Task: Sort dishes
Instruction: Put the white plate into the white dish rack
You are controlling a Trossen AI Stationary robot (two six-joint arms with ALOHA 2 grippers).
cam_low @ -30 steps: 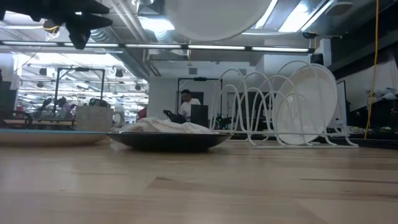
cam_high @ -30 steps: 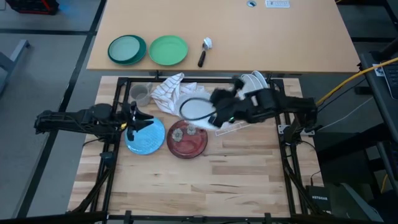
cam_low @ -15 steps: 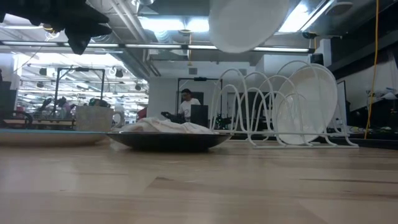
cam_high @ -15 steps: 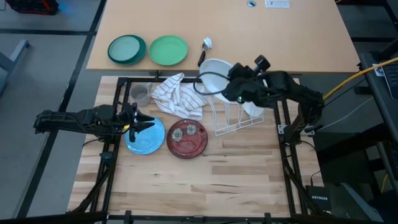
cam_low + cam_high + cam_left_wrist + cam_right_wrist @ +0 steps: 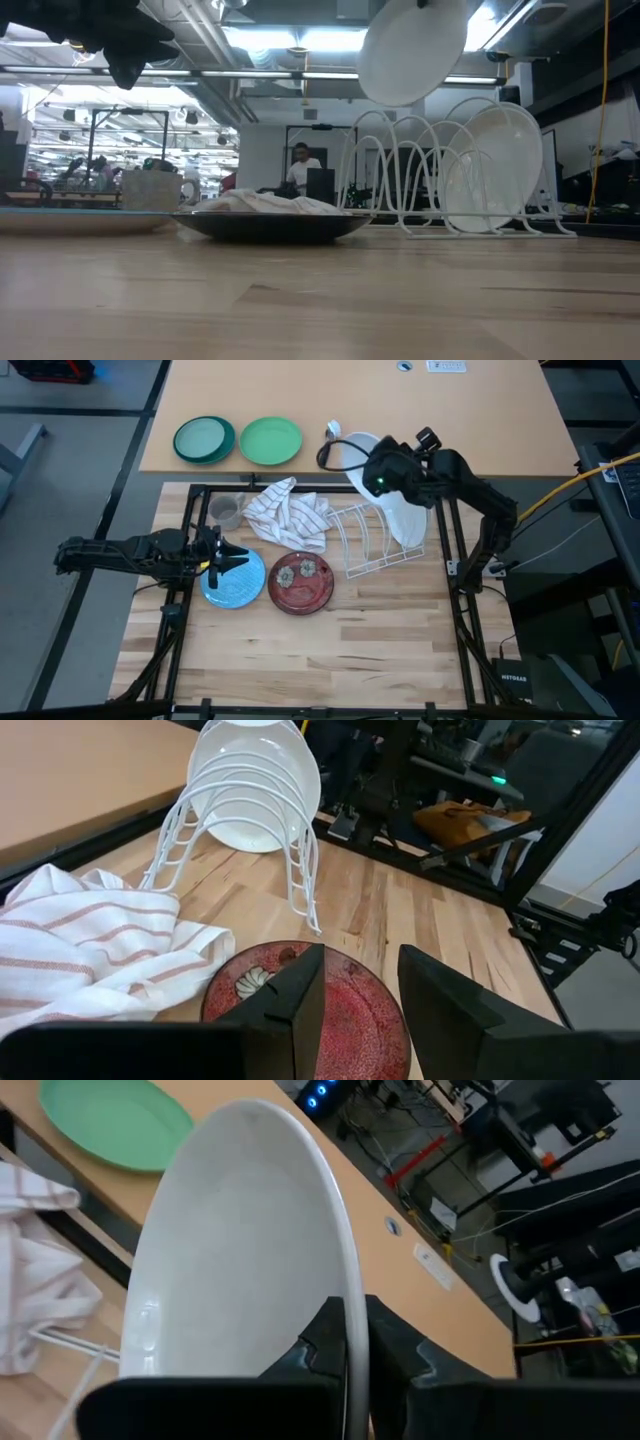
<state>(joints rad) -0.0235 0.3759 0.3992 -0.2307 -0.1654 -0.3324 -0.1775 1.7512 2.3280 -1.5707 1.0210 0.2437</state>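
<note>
My right gripper [image 5: 383,472] is shut on a white plate [image 5: 362,452], held in the air over the far end of the white wire rack [image 5: 372,540]; the plate also shows in the low view [image 5: 412,50]. Another white plate [image 5: 408,520] stands on edge in the rack. A dark red flowered plate [image 5: 302,582] and a light blue plate [image 5: 238,582] lie flat on the table. My left gripper [image 5: 358,988] is open and empty, hovering over the blue plate's far edge [image 5: 222,555]. My right gripper pinches the white plate's rim [image 5: 348,1312] between its two fingers, one finger on each face. The plate is lifted clear of the rack and table and stands tilted, close to on edge, reaching from the fingers toward the table's far left.
A striped cloth [image 5: 287,515] lies left of the rack, with a small grey cup [image 5: 227,512] beside it. Three green plates [image 5: 205,440] [image 5: 270,440] and a utensil [image 5: 328,442] lie on the far tan table. A person shows in the room behind [image 5: 298,165].
My right gripper has carried the white plate from above the red plate and cloth toward the table's far edge and a little right, to over the rack's far end. The plate has tipped from nearly level to nearly on edge. My left arm has kept still.
</note>
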